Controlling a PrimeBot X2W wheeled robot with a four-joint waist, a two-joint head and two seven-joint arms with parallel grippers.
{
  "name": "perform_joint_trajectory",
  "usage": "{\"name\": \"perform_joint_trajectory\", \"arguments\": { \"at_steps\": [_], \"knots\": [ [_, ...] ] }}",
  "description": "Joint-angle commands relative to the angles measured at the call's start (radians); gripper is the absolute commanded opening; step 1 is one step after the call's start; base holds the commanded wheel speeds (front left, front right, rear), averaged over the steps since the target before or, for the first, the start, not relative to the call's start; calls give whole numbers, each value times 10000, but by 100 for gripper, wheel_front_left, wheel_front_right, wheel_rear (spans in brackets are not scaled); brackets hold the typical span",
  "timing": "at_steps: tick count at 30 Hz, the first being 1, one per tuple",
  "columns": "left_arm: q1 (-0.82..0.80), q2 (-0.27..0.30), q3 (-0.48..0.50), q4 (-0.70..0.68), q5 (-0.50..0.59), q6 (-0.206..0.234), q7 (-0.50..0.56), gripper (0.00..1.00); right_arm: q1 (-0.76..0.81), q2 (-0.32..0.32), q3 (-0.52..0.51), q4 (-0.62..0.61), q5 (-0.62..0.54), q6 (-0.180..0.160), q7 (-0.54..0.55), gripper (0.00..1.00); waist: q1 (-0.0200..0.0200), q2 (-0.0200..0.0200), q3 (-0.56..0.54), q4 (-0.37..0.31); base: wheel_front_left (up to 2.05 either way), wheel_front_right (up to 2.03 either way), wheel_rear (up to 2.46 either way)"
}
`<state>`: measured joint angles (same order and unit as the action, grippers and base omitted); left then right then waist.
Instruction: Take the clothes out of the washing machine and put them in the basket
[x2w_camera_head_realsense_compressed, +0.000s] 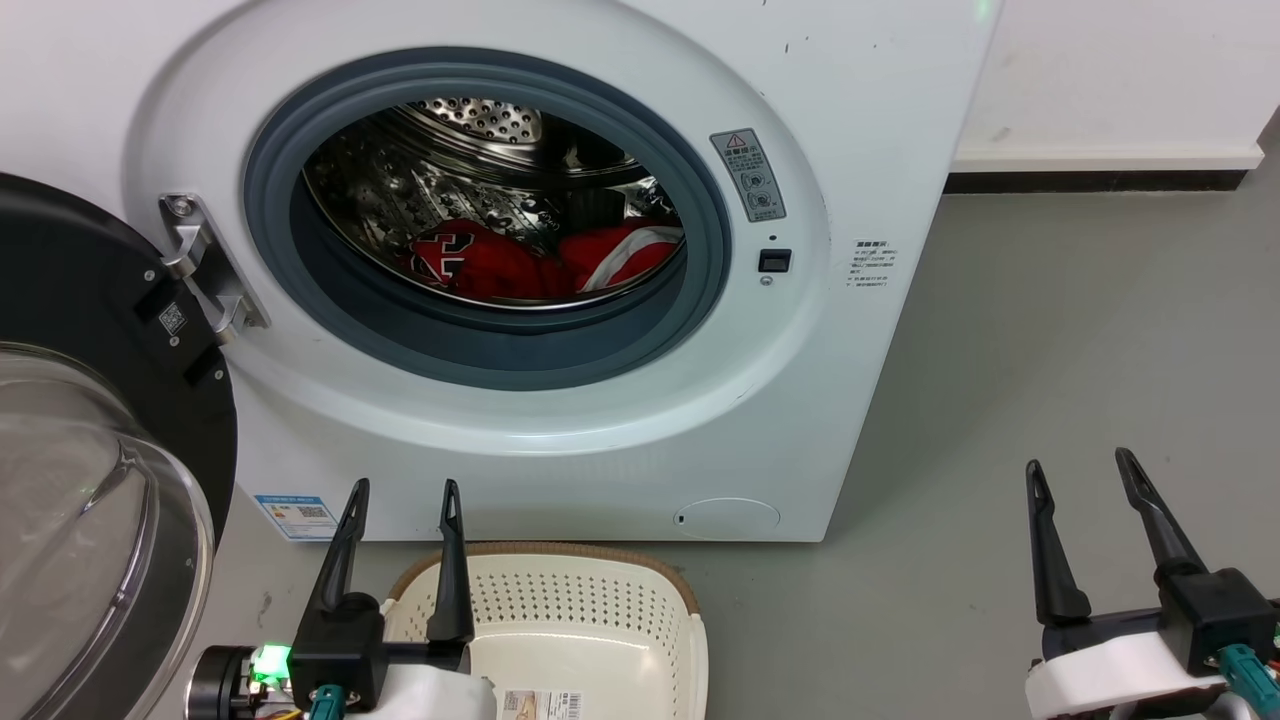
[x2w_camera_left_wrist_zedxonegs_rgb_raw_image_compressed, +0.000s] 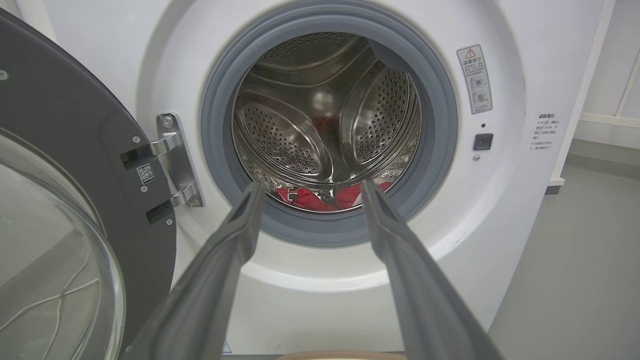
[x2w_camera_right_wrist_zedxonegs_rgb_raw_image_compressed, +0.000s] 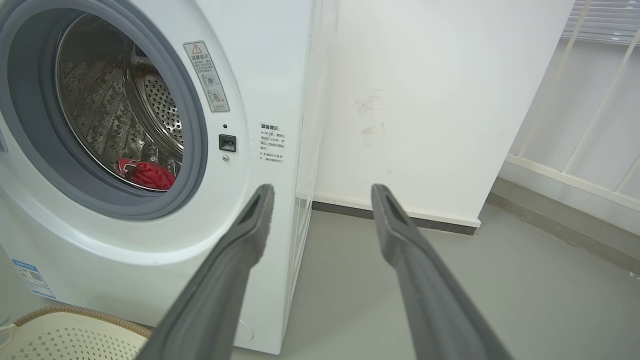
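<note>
The white washing machine (x2w_camera_head_realsense_compressed: 560, 420) faces me with its door swung open to the left. Red clothes (x2w_camera_head_realsense_compressed: 545, 260) lie at the bottom of the steel drum: one garment with black-and-white lettering (x2w_camera_head_realsense_compressed: 450, 255), one with white stripes (x2w_camera_head_realsense_compressed: 625, 250). The left wrist view shows the clothes (x2w_camera_left_wrist_zedxonegs_rgb_raw_image_compressed: 305, 197) between the fingers, and they show in the right wrist view (x2w_camera_right_wrist_zedxonegs_rgb_raw_image_compressed: 147, 174) too. The cream basket (x2w_camera_head_realsense_compressed: 600, 600) sits on the floor before the machine. My left gripper (x2w_camera_head_realsense_compressed: 405, 490) is open above the basket's left rim. My right gripper (x2w_camera_head_realsense_compressed: 1080, 462) is open over bare floor, right of the machine.
The open black-rimmed glass door (x2w_camera_head_realsense_compressed: 90, 470) bulges out at the left, close to my left arm. Grey floor (x2w_camera_head_realsense_compressed: 1050, 330) spreads to the right of the machine. A white wall with a dark skirting (x2w_camera_head_realsense_compressed: 1090, 180) stands behind, and window bars (x2w_camera_right_wrist_zedxonegs_rgb_raw_image_compressed: 595, 100) are at the far right.
</note>
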<state>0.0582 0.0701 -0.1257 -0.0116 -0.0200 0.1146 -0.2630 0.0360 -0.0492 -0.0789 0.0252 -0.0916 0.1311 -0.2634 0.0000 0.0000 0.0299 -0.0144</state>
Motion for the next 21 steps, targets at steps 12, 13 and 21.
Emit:
{"name": "perform_joint_trajectory", "arguments": {
  "at_steps": [12,13,21],
  "knots": [
    [-485,331,-152,535,303,-618,-28,100,-484,-18,-183,147,211,-7,-21,100,0,0,812,-444,0,0,0],
    [-643,418,-146,633,326,-677,-26,100,-591,-18,-210,178,207,-5,-20,100,0,0,1004,-538,0,0,0],
    [-3275,1911,208,1819,543,-1249,-26,100,-1478,-10,-305,255,876,-7,-20,100,0,0,3234,-1555,0,0,0]
  ]
}}
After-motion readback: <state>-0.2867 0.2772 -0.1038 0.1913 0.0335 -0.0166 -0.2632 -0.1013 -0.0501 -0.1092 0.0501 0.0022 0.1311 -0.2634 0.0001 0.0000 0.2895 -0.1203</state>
